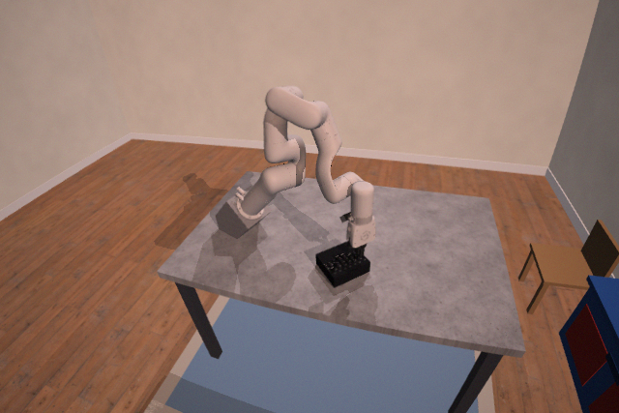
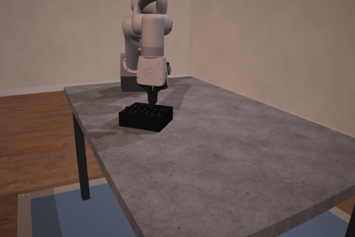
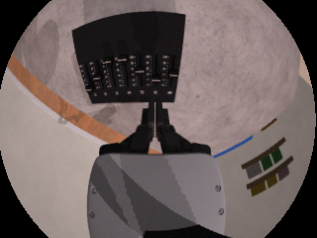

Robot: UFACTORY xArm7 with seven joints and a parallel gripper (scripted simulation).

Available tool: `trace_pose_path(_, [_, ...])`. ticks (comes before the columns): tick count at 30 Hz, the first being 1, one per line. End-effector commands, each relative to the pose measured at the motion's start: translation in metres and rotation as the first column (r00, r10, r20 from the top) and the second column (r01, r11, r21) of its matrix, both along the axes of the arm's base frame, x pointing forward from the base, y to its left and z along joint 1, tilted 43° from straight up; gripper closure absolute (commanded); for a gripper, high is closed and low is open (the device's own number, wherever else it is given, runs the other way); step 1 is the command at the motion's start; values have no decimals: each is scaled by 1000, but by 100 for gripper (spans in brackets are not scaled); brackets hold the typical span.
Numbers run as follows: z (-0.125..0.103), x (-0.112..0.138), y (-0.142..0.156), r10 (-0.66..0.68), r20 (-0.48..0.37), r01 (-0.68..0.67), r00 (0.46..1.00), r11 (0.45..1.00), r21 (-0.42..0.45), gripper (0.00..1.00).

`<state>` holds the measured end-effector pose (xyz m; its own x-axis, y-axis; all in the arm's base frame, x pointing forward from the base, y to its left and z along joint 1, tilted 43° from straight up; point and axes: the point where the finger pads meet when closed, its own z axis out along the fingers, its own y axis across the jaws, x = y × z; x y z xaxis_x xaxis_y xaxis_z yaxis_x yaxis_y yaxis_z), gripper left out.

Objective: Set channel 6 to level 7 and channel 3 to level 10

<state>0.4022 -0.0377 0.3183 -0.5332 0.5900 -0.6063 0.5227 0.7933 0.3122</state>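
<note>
Desk: small black box-shaped lighting desk [image 1: 342, 265] is standing flat on the grey mottled stone-look table top [image 1: 429, 258], toward the side of the table nearest the arm's base, well in from every edge.
Faders: a row of short black caps with pale lines [image 3: 129, 73] is sitting in parallel slots on the desk's top face; in the wrist view the caps are standing at differing heights along their slots, the leftmost one lower than the rest.
Gripper: dark two-fingered gripper [image 2: 151, 100] on the white jointed arm [image 1: 319, 148] is pointing straight down over the desk's rear edge, fingers pressed together and clenched on nothing.
Contact: the fingertips are coming down at the near ends of the slots, seemingly just beside a cap, though the views are too coarse to say whether they are touching it.
Hard to make out: scale marks and channel numbers are blurring into specks, so no fader's level is readable.
Cut off: the arm's upper links are running out of the exterior view.
Surroundings: blue cabinet with red panels [image 1: 595, 343] and a wooden chair [image 1: 565, 263] are standing well apart from the table.
</note>
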Motion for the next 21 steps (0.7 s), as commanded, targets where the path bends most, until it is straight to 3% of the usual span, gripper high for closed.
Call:
trace_pose_path(1, [1, 1, 0, 0, 3, 0, 1000, 1000, -1, 100])
trace_pose_path(21, [-5, 7, -1, 1, 3, -1, 1000, 1000, -1, 100])
